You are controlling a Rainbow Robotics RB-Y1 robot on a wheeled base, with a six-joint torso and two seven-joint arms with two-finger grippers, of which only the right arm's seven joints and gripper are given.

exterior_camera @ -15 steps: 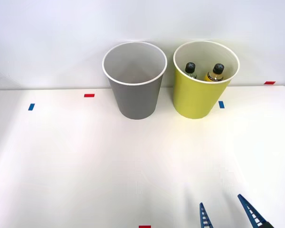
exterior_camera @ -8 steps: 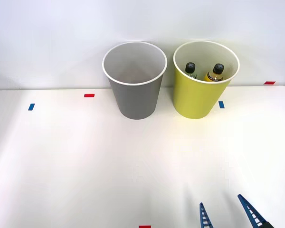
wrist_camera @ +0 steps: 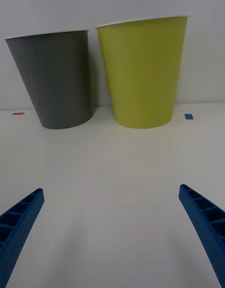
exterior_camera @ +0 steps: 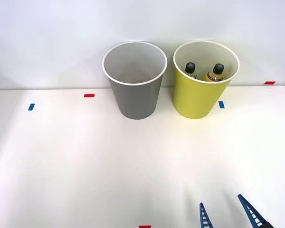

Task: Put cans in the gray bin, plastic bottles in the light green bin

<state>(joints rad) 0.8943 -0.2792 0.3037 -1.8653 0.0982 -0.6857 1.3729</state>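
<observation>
The right gripper [exterior_camera: 226, 211] hovers over the near right of the white table [exterior_camera: 76, 161], jaws spread wide and empty. At the far edge stand the gray bin [exterior_camera: 135, 90] on the left and the light green bin [exterior_camera: 199, 90] just right of it. Inside the green one the plastic bottles [exterior_camera: 203, 71] stand upright, black-capped; no writing is legible.

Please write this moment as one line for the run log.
right gripper: open, empty, low over table | plastic bottles: two inside light green bin | gray bin: looks empty
</observation>
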